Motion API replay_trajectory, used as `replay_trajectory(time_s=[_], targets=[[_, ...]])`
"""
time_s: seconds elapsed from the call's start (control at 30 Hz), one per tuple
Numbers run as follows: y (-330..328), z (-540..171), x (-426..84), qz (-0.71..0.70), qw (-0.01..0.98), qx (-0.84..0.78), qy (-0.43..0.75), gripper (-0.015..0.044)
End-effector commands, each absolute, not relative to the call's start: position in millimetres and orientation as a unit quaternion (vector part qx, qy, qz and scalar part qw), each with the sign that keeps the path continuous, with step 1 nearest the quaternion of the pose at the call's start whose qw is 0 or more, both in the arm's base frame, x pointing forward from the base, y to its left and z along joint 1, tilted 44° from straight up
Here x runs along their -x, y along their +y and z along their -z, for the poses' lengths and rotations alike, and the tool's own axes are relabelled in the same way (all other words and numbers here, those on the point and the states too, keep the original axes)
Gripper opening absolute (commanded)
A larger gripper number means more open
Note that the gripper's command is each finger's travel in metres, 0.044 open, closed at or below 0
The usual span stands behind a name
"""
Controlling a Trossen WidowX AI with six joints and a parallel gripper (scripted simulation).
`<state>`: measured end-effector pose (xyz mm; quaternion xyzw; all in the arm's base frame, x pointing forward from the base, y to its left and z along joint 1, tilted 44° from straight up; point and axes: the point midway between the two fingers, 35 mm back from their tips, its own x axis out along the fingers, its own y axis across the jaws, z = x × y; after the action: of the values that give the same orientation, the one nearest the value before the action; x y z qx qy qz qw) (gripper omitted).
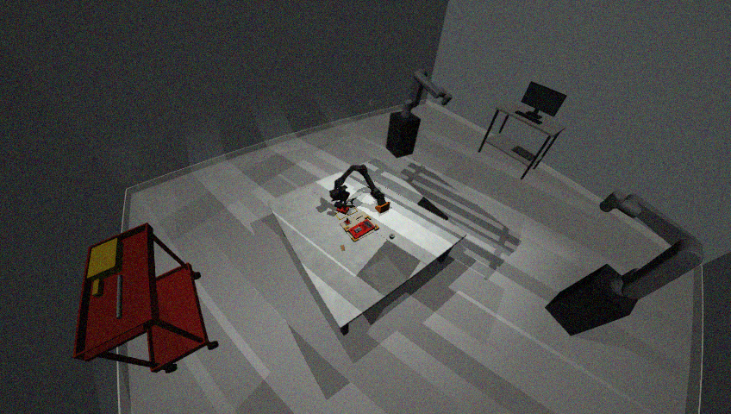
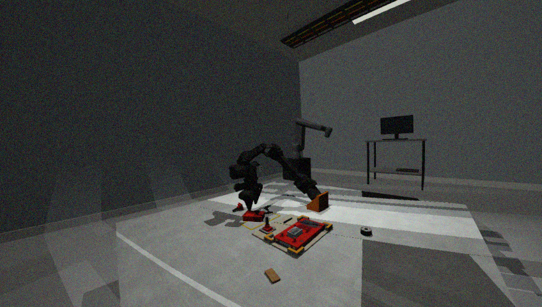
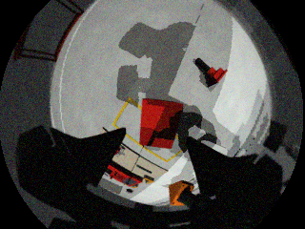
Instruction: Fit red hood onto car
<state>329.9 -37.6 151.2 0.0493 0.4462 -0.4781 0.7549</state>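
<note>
The red hood (image 1: 343, 210) (image 2: 252, 217) (image 3: 157, 114) lies on the table, partly over the yellow outline (image 3: 120, 114). My gripper (image 2: 249, 209) (image 3: 156, 135) is open and empty above it. In the wrist view the hood shows between and beyond the two fingertips, with a dark shadow across its lower right. The gap in height is hard to judge. The red chassis (image 1: 362, 228) (image 2: 310, 229) sits in the jig with orange corners (image 2: 295, 251), with the grey engine block (image 2: 294, 231) on its deck. Small dark pegs show near the engine; not all can be made out.
A black-handled piece on a red base (image 1: 346, 221) (image 2: 267, 228) stands between hood and chassis. A similar red and black piece (image 2: 238, 207) (image 3: 216, 75) is beyond the hood. The orange arm mount (image 2: 318, 202), a small roll (image 2: 366, 230) and a wooden block (image 2: 272, 275) are also on the table.
</note>
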Motion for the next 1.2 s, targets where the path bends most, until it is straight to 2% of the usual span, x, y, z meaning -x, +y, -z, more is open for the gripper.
replay_trajectory(time_s=[0.0, 1.17], targets=[[-41.3, -147.3, -328.6, 0.479, 0.753, -0.045, 0.449, 0.0440], [-56.4, -132.2, -329.5, 0.480, 0.753, -0.044, 0.448, 0.0440]])
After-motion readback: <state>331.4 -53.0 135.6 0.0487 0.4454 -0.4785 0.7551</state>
